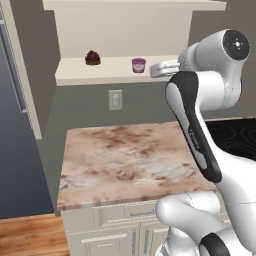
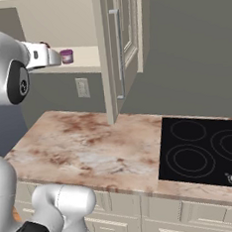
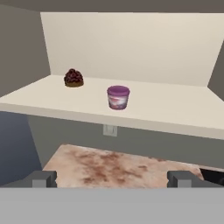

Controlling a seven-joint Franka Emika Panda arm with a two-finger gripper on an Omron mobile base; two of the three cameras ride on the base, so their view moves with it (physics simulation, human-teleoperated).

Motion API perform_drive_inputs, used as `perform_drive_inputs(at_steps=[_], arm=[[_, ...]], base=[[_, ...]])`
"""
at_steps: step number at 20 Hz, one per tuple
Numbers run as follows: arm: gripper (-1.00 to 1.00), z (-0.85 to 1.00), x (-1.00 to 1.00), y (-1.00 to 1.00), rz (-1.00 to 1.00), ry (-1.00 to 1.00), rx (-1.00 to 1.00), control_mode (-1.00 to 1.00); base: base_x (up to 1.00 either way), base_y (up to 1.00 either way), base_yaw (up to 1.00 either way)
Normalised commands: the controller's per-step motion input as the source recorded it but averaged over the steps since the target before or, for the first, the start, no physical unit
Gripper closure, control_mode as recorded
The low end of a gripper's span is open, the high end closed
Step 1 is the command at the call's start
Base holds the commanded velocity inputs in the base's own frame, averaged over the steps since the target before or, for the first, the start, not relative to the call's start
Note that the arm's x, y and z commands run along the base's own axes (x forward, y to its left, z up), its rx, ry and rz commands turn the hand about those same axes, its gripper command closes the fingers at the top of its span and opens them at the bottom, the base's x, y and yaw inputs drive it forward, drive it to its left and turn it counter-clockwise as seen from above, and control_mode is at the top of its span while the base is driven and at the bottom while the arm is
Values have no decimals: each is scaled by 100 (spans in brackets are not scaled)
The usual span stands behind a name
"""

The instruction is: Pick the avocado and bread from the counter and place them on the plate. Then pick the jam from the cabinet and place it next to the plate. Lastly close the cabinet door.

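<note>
The jam (image 3: 118,97), a small pale jar with a purple top, stands upright near the front of the open cabinet's shelf (image 3: 175,113). It also appears as the jam (image 1: 138,65) and the jam (image 2: 67,56) in the base views. My gripper (image 3: 112,179) is open and empty, level with the shelf, with the jar a short way ahead of it and untouched. From the side, the gripper (image 1: 154,70) sits just right of the jar. The cabinet door (image 2: 126,37) stands open, its grey bar handle (image 2: 116,53) facing me. The counter (image 1: 130,160) lies below. Avocado, bread and plate are out of view.
A dark cupcake-like lump (image 3: 73,78) sits farther back on the shelf, left of the jam. The cabinet's other door (image 1: 22,75) stands open at the left. A black cooktop (image 2: 205,150) lies right of the counter. A wall outlet (image 1: 115,99) is under the shelf.
</note>
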Motion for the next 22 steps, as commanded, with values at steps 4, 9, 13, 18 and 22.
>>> perform_drive_inputs(at_steps=[4, 9, 13, 18, 22], arm=[[-100, 0, 24, 3, 0, 0, 0, -100], [-100, -1, 28, 11, 0, 3, 0, -100], [-100, -7, 31, 8, 0, 8, 0, -100], [-100, -1, 32, 0, 0, 3, 0, -100], [-100, -1, 31, 0, 0, 0, 0, -100]], base=[[0, 0, 0], [0, 0, 0], [0, 0, 0], [0, 0, 0], [0, 0, 0]])
